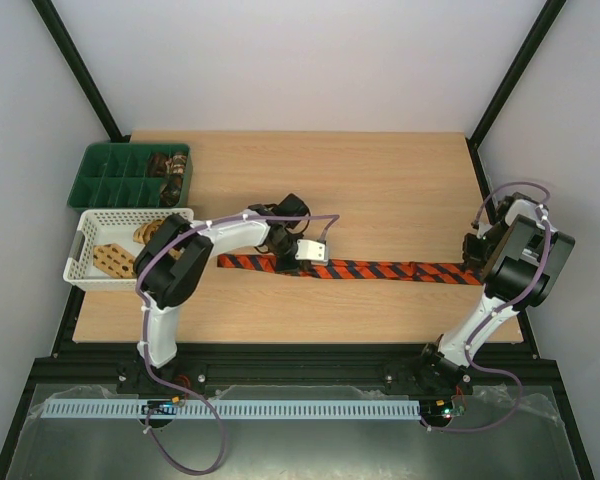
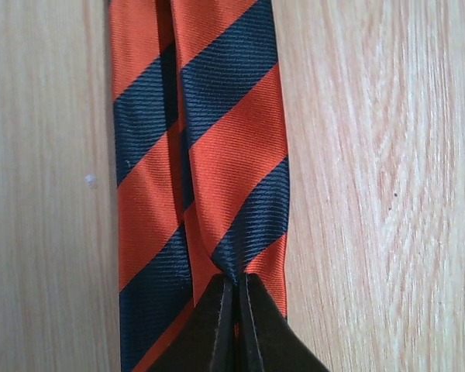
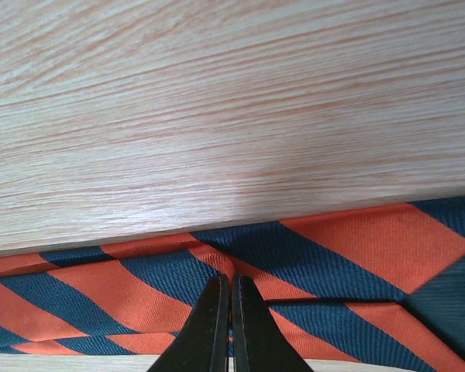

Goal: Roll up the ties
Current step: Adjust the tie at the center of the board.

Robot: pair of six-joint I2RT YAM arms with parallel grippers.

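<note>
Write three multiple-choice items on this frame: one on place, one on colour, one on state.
1. Where is the striped tie?
A. Held up in the air
B. Stretched out flat across the table
C. Hanging off the far edge

2. What colours are its stripes?
A. Orange-red and dark blue-black
B. Green and white
C. Plain tan, no stripes

3. How is the left pincer?
A. Wide open above the tie
B. Shut on bare wood beside the tie
C. Shut on the tie

Answers:
1 B: the top view shows the tie as a long band lying on the wood.
2 A: the left wrist view shows those diagonal stripes close up.
3 C: its fingers are together, with the cloth gathered at their tips.
</note>
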